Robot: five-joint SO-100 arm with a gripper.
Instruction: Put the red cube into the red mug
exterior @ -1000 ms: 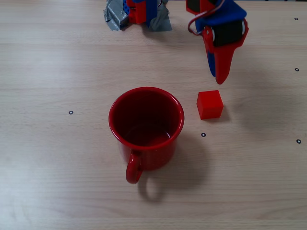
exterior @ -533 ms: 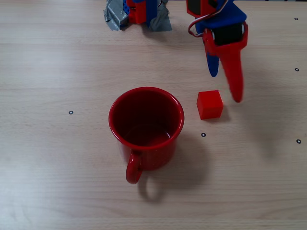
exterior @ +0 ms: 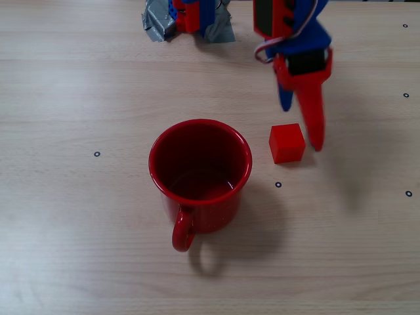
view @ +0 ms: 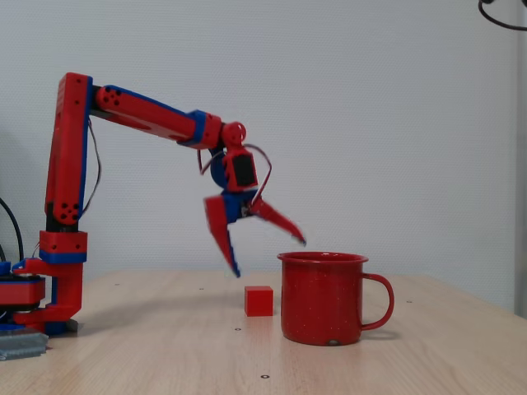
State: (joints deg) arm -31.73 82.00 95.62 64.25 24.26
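While the red cube is resting on the table just to the right of the red mug in the overhead fixed view, the claw is hanging above it with its two fingers spread wide and gripping nothing. In the side fixed view the cube is sitting close to the mug, apart from it, on the side away from the handle. The mug is standing upright, its inside showing no contents from above. The arm's base is standing well apart at the table's far left in the side view.
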